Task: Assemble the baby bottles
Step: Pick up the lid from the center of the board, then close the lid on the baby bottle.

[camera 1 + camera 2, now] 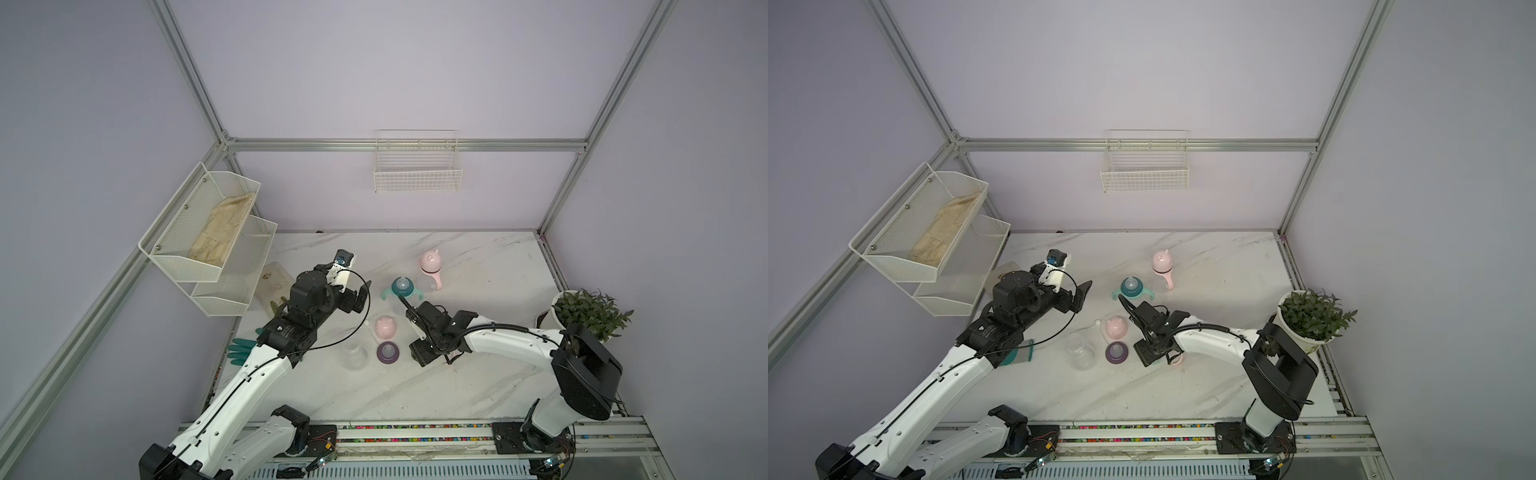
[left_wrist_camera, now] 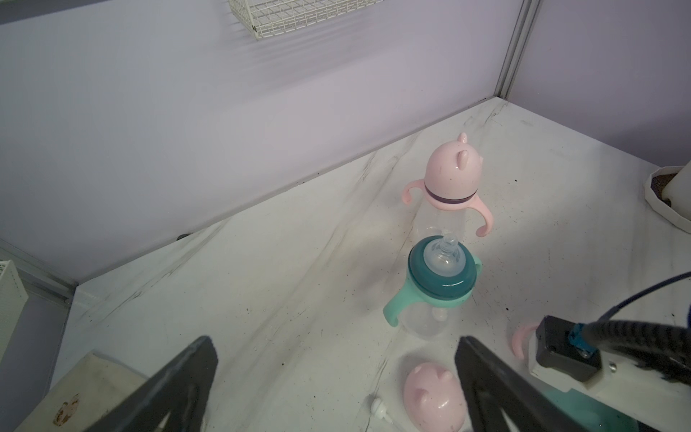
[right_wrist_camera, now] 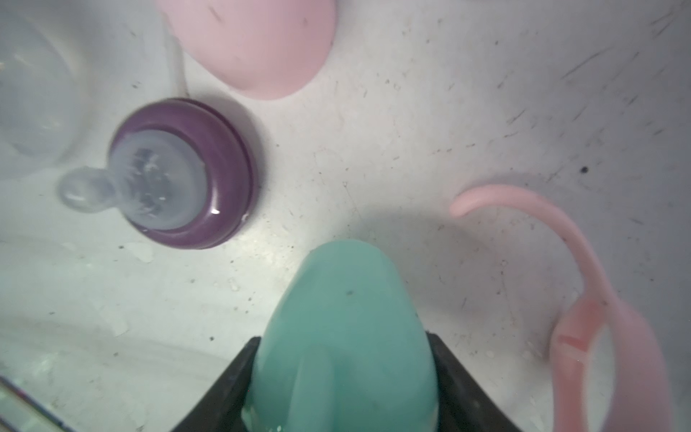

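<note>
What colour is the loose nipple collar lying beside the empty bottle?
The collar is purple; the right wrist view shows it best.

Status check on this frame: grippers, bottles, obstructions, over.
Left gripper open, empty. Right gripper closed on mint cap. Mint-handled bottle upright, uncapped. Pink handle ring close beside cap, not touching.

The 2 top views are looking steeply down from the front, sharing the table (image 1: 478, 386). The left wrist is facing the back wall (image 2: 187, 131); the right is peering closely at the purple collar (image 3: 232, 168).
</note>
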`<state>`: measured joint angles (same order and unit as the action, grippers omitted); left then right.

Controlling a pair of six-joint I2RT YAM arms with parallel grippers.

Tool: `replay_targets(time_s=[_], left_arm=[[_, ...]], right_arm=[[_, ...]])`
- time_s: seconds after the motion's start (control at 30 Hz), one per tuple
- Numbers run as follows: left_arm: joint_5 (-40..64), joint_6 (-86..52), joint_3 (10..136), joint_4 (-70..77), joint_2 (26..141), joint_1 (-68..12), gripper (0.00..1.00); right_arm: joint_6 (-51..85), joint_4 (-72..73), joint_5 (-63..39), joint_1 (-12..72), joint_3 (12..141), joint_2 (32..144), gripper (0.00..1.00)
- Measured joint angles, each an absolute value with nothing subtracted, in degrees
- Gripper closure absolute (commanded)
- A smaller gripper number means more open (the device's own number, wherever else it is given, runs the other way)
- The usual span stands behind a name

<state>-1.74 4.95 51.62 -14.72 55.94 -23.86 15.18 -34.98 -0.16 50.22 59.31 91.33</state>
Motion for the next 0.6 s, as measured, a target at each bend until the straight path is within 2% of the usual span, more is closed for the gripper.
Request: replay_targets(time_s=[0.13, 0.3, 0.6], left_arm=[[-1.74, 4.95, 51.62, -14.74, 55.94, -23.86, 0.0], [-1.67, 4.93, 51.62, -14.79, 55.94, -23.86, 0.0], [-1.65, 5.08, 51.62, -15.57, 55.75, -23.86, 0.0]], right_arm=[[14.15, -38.28, -3.09, 50.26, 66.63, 86.91, 0.46], [10.87, -43.92, -3.27, 50.09, 83.35, 87.53, 0.46], [3.81, -53.43, 0.62, 44.8, 112.25, 105.75, 0.44]])
